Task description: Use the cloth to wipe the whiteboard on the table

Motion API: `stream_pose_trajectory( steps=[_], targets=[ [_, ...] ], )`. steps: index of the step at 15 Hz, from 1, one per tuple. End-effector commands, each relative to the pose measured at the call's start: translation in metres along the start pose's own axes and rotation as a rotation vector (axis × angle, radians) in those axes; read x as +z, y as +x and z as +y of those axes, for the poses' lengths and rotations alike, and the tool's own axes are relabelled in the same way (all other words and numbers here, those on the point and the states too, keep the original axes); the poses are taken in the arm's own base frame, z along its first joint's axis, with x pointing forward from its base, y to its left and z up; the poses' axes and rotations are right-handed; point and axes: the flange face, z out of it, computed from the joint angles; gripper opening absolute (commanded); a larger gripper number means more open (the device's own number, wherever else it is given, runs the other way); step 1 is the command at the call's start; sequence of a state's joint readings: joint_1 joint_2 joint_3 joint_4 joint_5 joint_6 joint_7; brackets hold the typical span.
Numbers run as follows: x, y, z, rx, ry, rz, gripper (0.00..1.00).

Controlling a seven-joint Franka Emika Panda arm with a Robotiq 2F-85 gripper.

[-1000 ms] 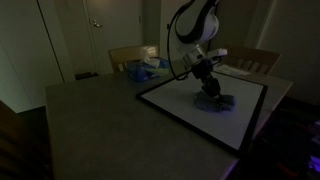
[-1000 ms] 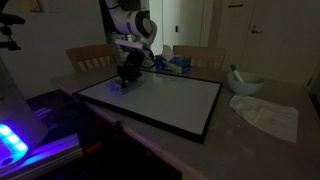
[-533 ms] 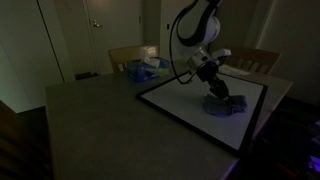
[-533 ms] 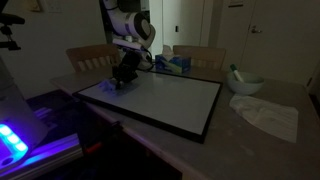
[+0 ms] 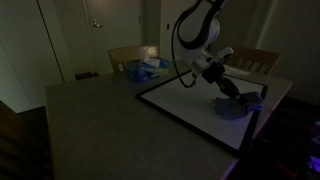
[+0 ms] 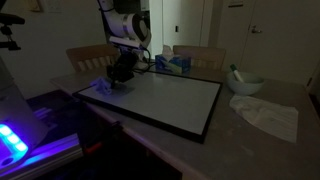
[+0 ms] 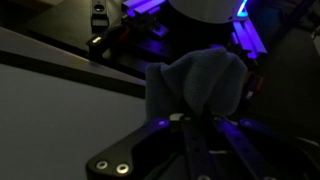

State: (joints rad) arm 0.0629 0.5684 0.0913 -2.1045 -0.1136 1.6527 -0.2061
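The whiteboard (image 5: 185, 105) (image 6: 170, 100), white with a thin black frame, lies flat on the grey-brown table (image 5: 90, 120) (image 6: 255, 140). My gripper (image 5: 228, 93) (image 6: 118, 76) reaches down over the board near one of its ends. It is shut on the blue-purple cloth (image 5: 232, 108) (image 6: 103, 87), which rests bunched on the board's surface. In the wrist view the cloth (image 7: 195, 85) bulges out from between the closed fingers of the gripper (image 7: 190, 118), above the grey whiteboard (image 7: 50, 125).
A blue-and-white box (image 5: 143, 68) (image 6: 177, 63) sits at the table's back edge between two wooden chairs (image 5: 128, 55) (image 5: 255, 60). A white bowl (image 6: 246, 82) and white papers (image 6: 268, 115) lie beside the board. A purple-lit device (image 6: 15, 140) stands off the table.
The gripper has slid the cloth across the whiteboard toward the board's end, remaining shut on it the whole time.
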Motion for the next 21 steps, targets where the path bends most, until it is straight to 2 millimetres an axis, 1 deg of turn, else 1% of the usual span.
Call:
stream_pose_trajectory(
  steps=[1, 5, 10, 16, 18, 21],
  targets=[
    [0.009, -0.007, -0.006, -0.04, -0.03, -0.066, 0.02],
    [0.017, -0.006, -0.013, -0.017, -0.003, -0.065, 0.02],
    [0.026, -0.008, -0.024, 0.048, 0.095, -0.032, 0.02],
    [0.025, -0.004, -0.036, 0.119, 0.221, 0.044, 0.02],
    [0.022, -0.002, -0.039, 0.138, 0.219, 0.098, 0.02],
    [0.018, 0.006, -0.037, 0.164, 0.176, 0.199, 0.02]
  ],
)
